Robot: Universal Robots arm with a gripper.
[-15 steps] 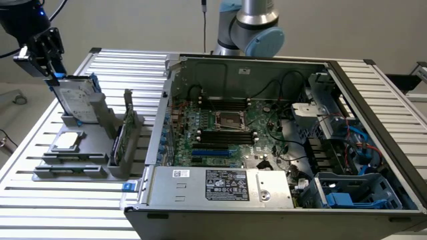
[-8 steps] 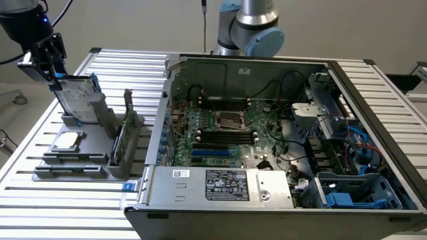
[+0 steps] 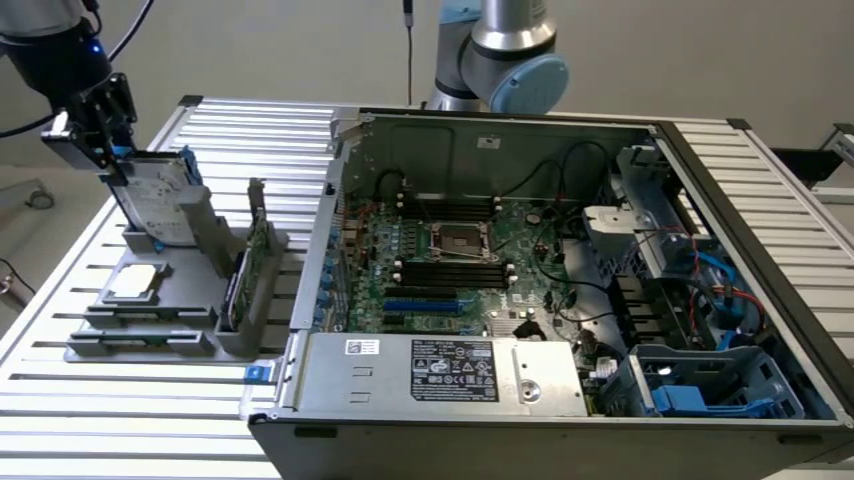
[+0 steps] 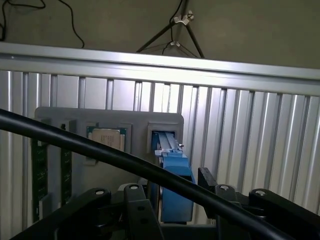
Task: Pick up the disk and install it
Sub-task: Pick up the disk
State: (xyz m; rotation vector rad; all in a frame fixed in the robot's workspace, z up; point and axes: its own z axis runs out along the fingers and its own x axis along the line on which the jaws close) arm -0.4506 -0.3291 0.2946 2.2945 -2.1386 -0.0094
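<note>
Disk (image 3: 160, 195) is seen upright in a grey holder (image 3: 203, 232) at the exterior view's left, its top edge set between the spread fingers of the claw (image 3: 115, 165), apparently ungripped. A slatted metal worktop (image 3: 80, 405) is laid beneath, and an opened computer case (image 3: 454, 150) is placed rightwards.

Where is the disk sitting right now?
The disk stands on edge in the grey holder at the exterior view's left, outside the open computer case, with the tool at its upper end.
</note>
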